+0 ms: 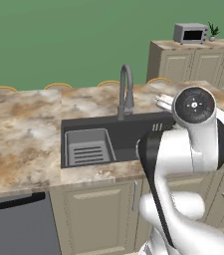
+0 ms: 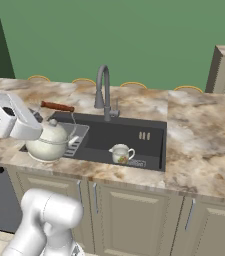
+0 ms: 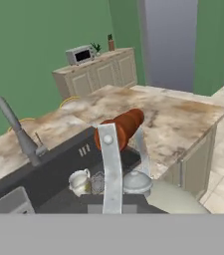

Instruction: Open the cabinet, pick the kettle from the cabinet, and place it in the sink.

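Holding the kettle (image 2: 49,142) by the metal strap of its handle, my jaws squeezed tight, I feel it hang heavy and swingy below them, in front of the sink (image 2: 134,135).

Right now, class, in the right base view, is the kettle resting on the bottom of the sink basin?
No: the kettle hangs in the air in front of the sink, not down on the basin floor.

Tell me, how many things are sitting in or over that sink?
1: a small patterned jug on the basin floor. Others may be hidden.
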{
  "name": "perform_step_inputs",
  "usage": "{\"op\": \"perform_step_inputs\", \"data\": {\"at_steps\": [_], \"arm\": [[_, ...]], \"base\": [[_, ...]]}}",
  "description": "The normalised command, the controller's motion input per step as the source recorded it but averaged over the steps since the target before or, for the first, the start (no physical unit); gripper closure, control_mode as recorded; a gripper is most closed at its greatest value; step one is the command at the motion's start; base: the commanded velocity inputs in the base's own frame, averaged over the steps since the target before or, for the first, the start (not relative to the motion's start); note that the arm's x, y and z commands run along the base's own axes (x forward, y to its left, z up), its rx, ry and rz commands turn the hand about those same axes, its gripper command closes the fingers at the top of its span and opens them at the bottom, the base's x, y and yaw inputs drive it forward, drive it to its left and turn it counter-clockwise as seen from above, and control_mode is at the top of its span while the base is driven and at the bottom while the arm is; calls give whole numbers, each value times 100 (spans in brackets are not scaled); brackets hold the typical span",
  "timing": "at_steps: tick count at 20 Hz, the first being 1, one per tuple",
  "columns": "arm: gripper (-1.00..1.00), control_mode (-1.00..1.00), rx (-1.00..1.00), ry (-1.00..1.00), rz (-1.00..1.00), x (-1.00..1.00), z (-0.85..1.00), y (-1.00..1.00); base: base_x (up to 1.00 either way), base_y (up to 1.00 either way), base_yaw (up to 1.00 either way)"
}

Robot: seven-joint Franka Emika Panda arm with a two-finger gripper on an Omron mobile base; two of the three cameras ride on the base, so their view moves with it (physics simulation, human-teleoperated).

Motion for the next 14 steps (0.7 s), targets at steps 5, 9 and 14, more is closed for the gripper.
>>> {"op": "perform_step_inputs", "data": {"at_steps": [5,9,14], "arm": [[100,-100,0,25,-28,28,-3,-21],[100,-100,0,5,-14,28,-8,-22],[100,-100,0,0,-1,29,-16,-25]], "base": [[0,0,0],[0,0,0],[0,0,0]]}}
